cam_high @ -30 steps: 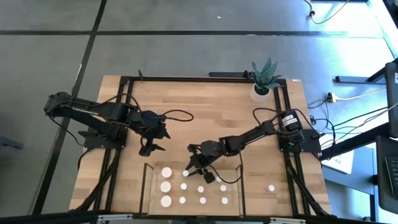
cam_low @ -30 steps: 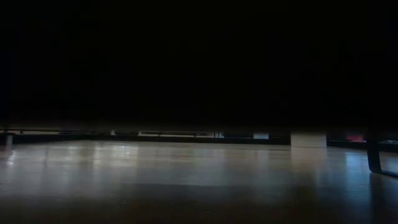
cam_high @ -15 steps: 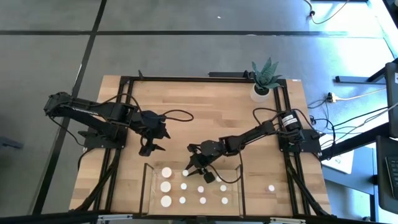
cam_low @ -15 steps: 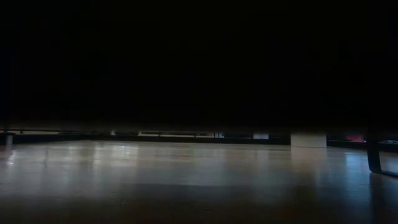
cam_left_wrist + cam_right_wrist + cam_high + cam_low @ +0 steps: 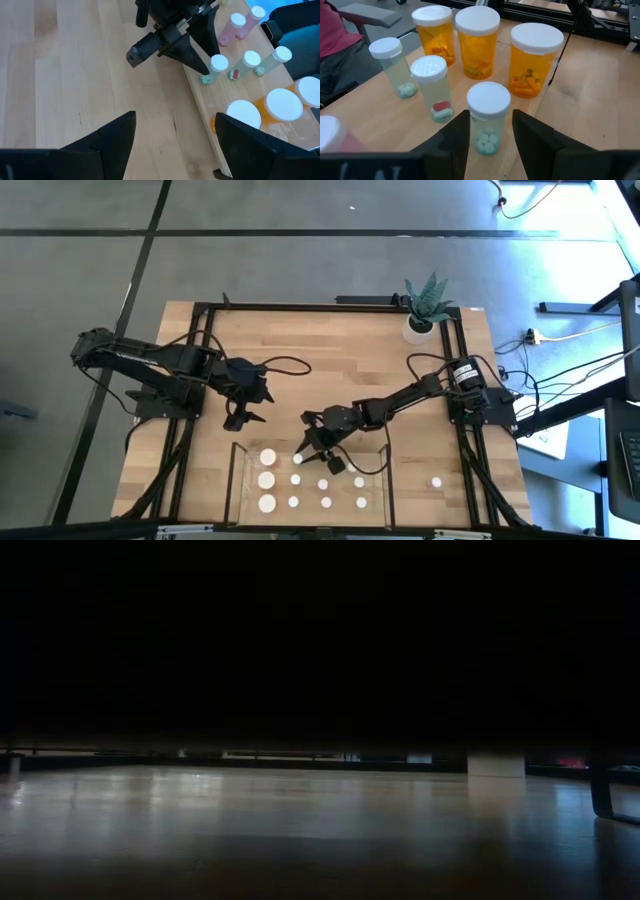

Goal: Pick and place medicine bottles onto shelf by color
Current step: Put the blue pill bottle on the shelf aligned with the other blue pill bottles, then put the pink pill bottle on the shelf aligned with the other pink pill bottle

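Change: nothing we see has shifted since a second ago.
Room: bare table (image 5: 330, 370) toward twelve o'clock; the shelf (image 5: 375, 502) hugs the six o'clock edge.
Right wrist view only: right gripper (image 5: 490, 131) fingers flank a greenish bottle (image 5: 488, 117), gaps visible, released.
Left gripper (image 5: 244, 412): spread, empty, nine o'clock side.
Low view: dark.

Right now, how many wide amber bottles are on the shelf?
3, in a column at the left end of the shelf: rear amber bottle, middle amber bottle, front amber bottle nearest the table's front edge. None looks hidden.
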Robot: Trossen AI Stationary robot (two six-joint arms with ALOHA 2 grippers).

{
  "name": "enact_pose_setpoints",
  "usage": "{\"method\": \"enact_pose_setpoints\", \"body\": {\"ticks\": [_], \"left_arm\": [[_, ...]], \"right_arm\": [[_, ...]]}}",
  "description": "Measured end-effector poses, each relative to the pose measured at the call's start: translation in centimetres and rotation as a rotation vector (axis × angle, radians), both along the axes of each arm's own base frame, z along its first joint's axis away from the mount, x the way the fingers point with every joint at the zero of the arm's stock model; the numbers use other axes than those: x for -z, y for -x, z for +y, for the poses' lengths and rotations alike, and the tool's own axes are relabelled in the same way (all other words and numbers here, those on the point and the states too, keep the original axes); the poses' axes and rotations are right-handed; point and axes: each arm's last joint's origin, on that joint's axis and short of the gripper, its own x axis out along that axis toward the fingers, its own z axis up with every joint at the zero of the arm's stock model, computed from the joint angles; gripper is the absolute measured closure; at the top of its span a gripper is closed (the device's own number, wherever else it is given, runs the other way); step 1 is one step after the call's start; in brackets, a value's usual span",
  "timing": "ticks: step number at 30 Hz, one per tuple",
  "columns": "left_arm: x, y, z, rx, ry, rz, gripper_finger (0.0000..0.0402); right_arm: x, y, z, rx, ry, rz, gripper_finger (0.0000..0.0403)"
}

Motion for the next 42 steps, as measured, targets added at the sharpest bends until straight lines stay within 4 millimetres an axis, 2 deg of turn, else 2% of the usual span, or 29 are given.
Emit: {"method": "enact_pose_setpoints", "body": {"ticks": [11, 32, 37, 42], "left_arm": [[0.0, 0.0, 0.0, 0.0, 0.0, 0.0, 0.0137], [0.0, 0.0, 0.0, -0.001, 0.001, 0.001, 0.0137], [0.0, 0.0, 0.0, -0.001, 0.0, 0.0, 0.0137], [0.0, 0.0, 0.0, -0.001, 0.001, 0.001, 0.0137]], "right_arm": [[0.0, 0.0, -0.1, 0.043, -0.001, 0.006, 0.02], [0.2, 0.2, -0.1, 0.05, -0.015, 0.068, 0.0208], [0.2, 0.3, 0.0, 0.008, -0.035, 0.08, 0.0208], [-0.6, 1.0, -0.2, 0.005, -0.017, 0.139, 0.0208]]}}
